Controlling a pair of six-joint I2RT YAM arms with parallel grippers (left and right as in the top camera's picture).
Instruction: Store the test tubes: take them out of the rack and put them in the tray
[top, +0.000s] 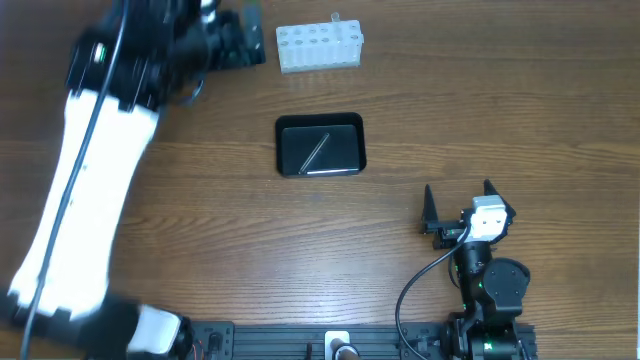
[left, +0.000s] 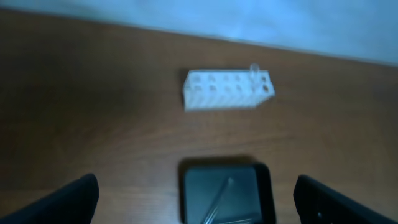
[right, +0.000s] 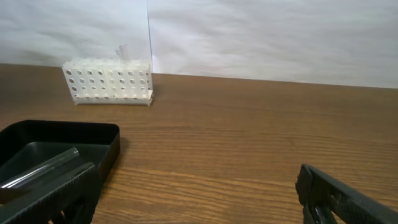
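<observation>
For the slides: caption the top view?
One test tube lies in the black tray; a second tube stands in the white rack.

Brown wood-grain tabletop (top: 200, 250), pale white backdrop (right: 249, 37) along its far edge.

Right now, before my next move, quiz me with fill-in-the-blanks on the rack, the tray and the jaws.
The white rack holds ___ upright test tube.
A second test tube lies flat in the ___ tray.
The right gripper sits near its base with its jaws ___.
The left gripper holds ___.
Missing words: one; black; open; nothing.
</observation>
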